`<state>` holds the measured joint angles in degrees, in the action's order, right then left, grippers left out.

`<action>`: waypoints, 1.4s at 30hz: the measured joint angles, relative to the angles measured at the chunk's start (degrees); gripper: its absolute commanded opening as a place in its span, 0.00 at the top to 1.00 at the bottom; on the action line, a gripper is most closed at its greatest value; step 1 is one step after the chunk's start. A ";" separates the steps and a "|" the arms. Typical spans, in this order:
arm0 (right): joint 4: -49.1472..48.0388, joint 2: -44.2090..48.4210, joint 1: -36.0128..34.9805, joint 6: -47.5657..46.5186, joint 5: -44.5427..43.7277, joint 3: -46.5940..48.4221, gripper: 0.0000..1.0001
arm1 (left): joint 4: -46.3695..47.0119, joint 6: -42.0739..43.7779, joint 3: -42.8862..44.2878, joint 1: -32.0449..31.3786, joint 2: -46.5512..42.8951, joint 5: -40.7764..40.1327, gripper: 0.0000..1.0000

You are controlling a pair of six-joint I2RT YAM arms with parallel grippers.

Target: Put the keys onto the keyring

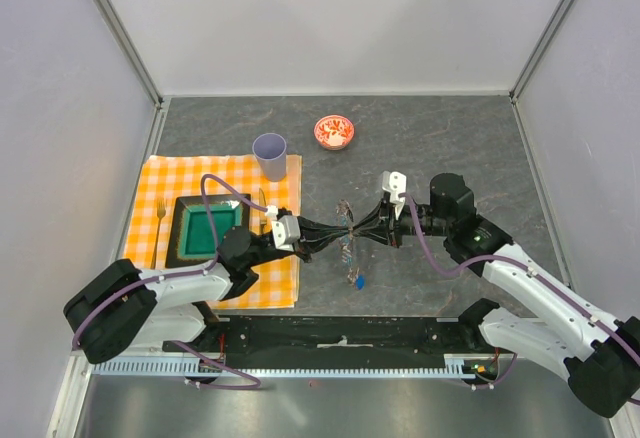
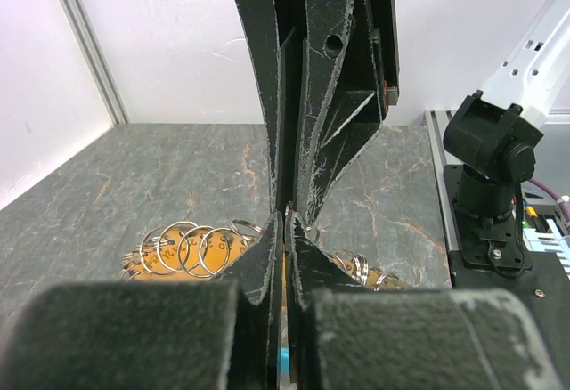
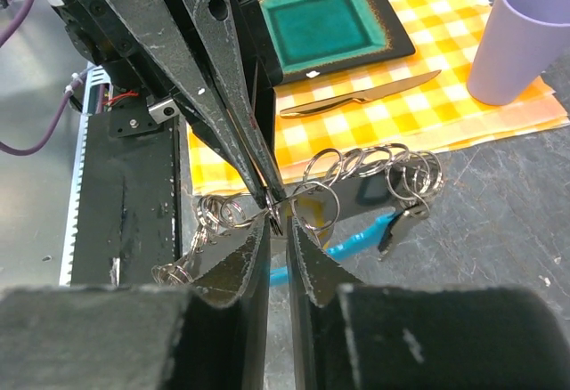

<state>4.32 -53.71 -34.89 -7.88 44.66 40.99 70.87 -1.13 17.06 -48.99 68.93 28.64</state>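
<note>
Right wrist: keys point(image 3: 403, 223) near fingers point(image 3: 233, 264)

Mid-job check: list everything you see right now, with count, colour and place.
keys: several, silvery, hanging on small rings between the two grippers
keyring: one, grey wire with a light-blue piece, at the gripper tips
cloth: one, orange-and-white check, left part of the table
plate: one, teal with black rim, on the cloth
fork: one, silvery, on the cloth left of the plate
knife: one, silvery, on the cloth right of the plate
cup: one, lavender, at the cloth's far edge
bowl: one, red patterned, far side, right of the cup
table: one, grey stone-look
left gripper: black, shut on the keyring
right gripper: black, jaws nearly together at the rings, grip unclear
</note>
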 measured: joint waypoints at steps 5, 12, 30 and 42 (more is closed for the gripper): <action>-0.61 -0.04 -0.04 0.68 0.55 -0.35 1.00 | 0.00 -0.61 -0.04 0.04 0.00 -0.22 0.96; 9.40 -0.90 -0.35 -2.19 -4.46 3.91 1.00 | -3.37 1.66 -0.20 0.00 -2.58 -0.66 0.74; 50.56 -31.61 -15.04 -15.06 -43.58 35.17 1.00 | -21.57 11.91 -4.55 0.00 -9.99 -6.93 0.63; 50.47 -42.27 -16.57 -18.14 -44.54 35.89 1.00 | -25.05 10.38 -11.72 0.00 -21.79 -9.33 0.59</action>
<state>54.78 -95.98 -51.46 -26.02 0.12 76.88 45.82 9.26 5.34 -48.99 47.13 19.31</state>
